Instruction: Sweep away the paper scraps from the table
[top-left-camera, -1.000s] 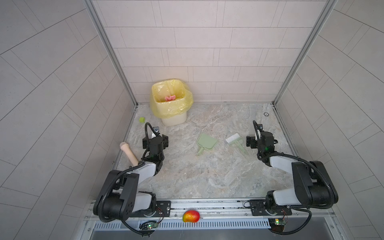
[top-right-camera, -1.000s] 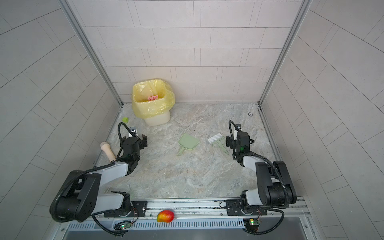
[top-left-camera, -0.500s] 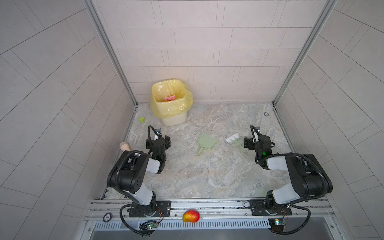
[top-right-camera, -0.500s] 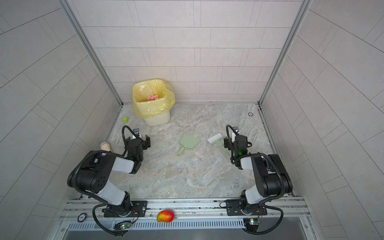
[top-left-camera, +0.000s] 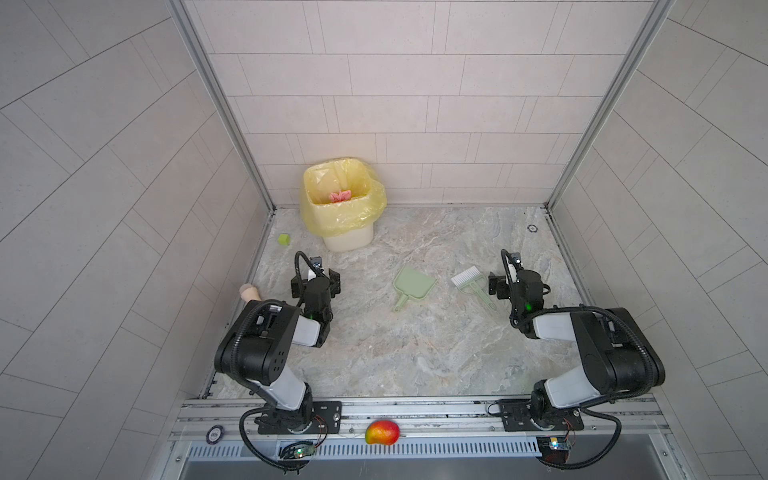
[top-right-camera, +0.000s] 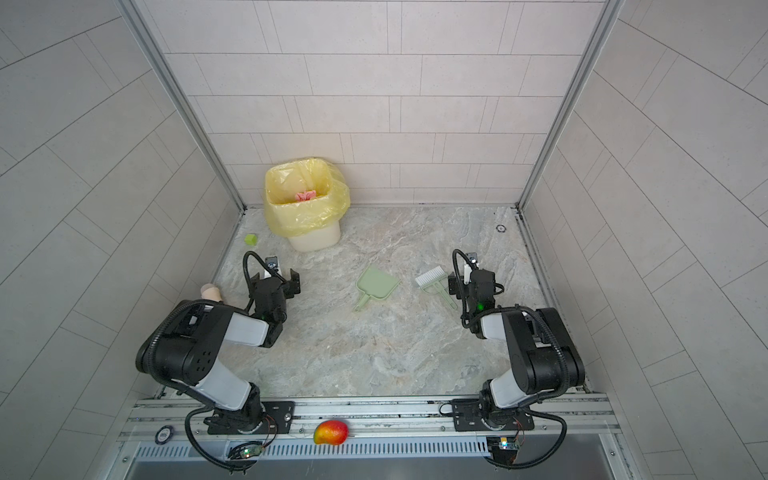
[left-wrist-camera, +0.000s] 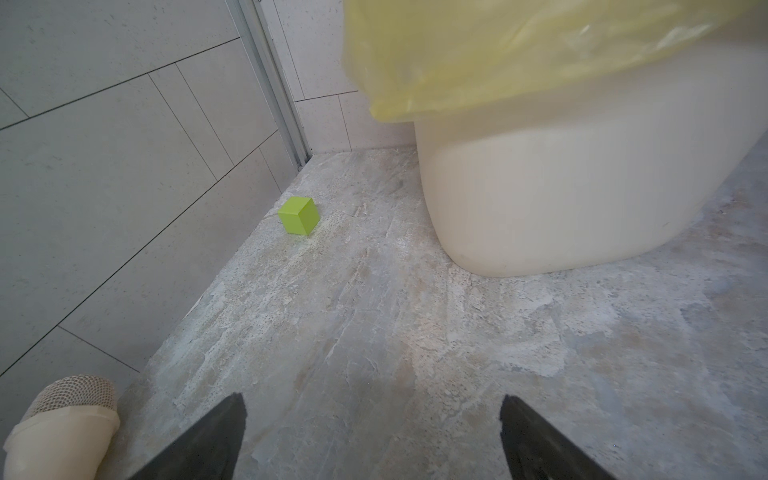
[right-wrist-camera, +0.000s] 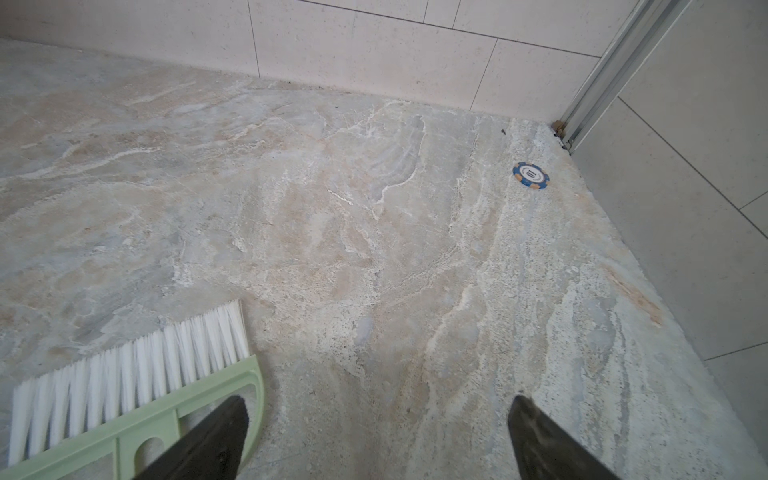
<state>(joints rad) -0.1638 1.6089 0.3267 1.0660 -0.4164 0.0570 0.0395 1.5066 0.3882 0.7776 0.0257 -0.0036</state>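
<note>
While left end effector (left-wrist-camera: 372, 407) and right end effector (right-wrist-camera: 378, 405) gape empty over the surface (top-left-camera: 415, 353), pink paper scraps (top-left-camera: 340, 195) lie inside the bin (top-left-camera: 349, 243), eleven o'clock.

Both top views look steeply down from overhead, sharing the whole grey-beige marble-patterned table (top-left-camera: 415, 353); each wrist camera sits low over it, facing the pale tiled back wall (right-wrist-camera: 374, 54).
</note>
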